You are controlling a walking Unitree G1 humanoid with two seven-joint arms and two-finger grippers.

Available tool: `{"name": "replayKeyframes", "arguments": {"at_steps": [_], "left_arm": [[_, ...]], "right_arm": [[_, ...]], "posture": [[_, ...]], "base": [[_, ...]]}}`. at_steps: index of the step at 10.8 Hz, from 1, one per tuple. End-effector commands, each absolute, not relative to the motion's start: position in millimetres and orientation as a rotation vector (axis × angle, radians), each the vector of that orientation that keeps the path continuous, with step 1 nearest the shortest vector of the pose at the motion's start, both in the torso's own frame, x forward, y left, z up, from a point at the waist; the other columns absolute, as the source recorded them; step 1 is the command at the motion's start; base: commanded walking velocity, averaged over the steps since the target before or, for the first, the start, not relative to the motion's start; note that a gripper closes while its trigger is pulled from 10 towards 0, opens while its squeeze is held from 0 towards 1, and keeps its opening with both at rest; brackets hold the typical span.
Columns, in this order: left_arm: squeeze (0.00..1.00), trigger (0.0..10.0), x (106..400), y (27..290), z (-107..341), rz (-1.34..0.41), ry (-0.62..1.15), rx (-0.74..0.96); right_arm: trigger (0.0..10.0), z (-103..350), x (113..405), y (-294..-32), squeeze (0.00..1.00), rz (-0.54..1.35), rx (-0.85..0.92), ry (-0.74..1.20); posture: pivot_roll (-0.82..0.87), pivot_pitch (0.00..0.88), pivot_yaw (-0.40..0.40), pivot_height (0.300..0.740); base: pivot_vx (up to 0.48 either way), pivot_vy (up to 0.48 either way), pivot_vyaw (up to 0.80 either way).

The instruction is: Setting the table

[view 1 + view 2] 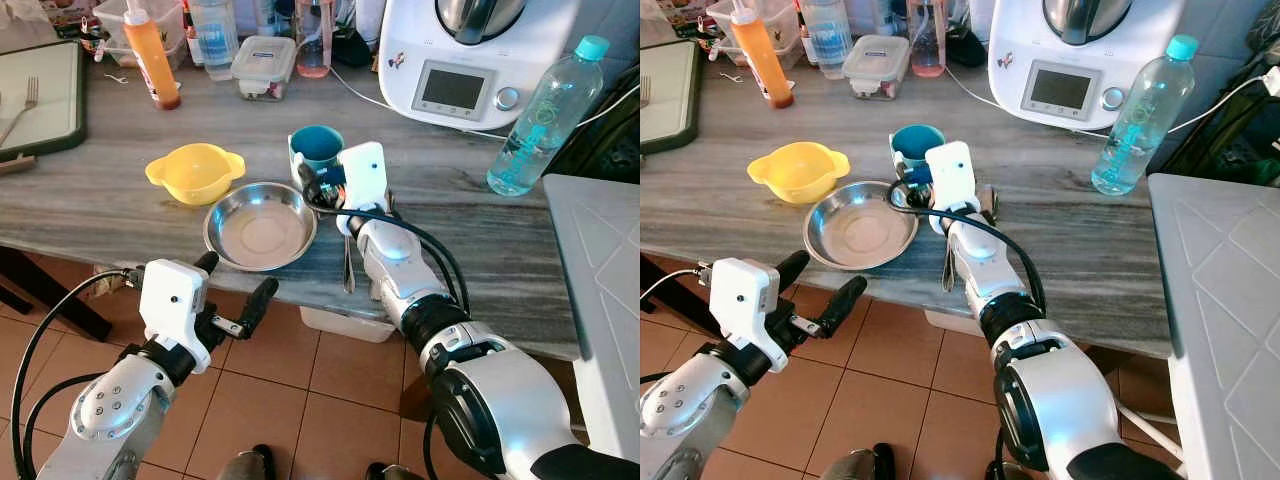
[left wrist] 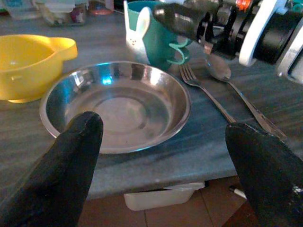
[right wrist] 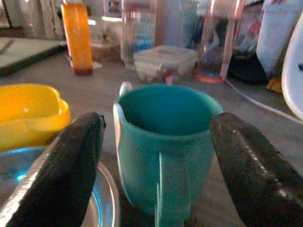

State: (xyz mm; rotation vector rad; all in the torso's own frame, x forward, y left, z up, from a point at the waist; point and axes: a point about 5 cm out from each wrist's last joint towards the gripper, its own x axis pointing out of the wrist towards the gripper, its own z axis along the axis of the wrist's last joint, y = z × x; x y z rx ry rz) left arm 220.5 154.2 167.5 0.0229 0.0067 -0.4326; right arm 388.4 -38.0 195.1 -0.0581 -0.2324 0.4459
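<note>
R gripper (image 1: 318,190), centre of the head views: jaws spread, nothing pinched. In the R wrist view its fingers (image 3: 66,165) stand one each side of the teal cup (image 3: 163,142), not touching that I can tell; cup straight ahead, upright, handle facing the cam. So R arm is nearer by far, and a short push fwd looks like all the grab needs.

L gripper (image 1: 232,300), lower left, hangs off the table edge (image 1: 120,255), jaws also wide apart and empty, aimed at the steel bowl (image 1: 260,226).

Fork (image 2: 208,97) and spoon (image 2: 234,87) lie just R of bowl, long axes running front-to-back; handles partly under the R forearm. Yellow bowl (image 1: 194,172) upper left of steel one.

Cup base hidden behind R gripper in head views.
</note>
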Motion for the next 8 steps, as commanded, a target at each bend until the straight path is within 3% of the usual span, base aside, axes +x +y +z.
{"name": "replayKeyframes", "arguments": {"at_steps": [1,4,8], "left_arm": [[0.00,10.0,220.1,155.6,165.6,-0.422,0.013,0.028],[0.00,10.0,224.3,156.3,165.6,-0.441,0.011,0.028],[0.00,10.0,234.0,157.4,164.2,-0.468,-0.006,0.039]], "right_arm": [[10.0,211.7,387.5,-32.6,1.00,0.467,-0.057,-0.315],[10.0,222.1,384.6,-42.7,1.00,0.455,-0.048,-0.400],[10.0,209.5,363.8,-77.9,1.00,0.389,-0.071,-0.463]], "posture": [[0.21,0.160,-0.010,0.740],[0.19,0.139,-0.004,0.740],[0.16,0.086,0.014,0.740]], "base": [[0.000,0.000,0.00],[0.000,0.000,0.00],[0.000,0.000,0.00]]}}
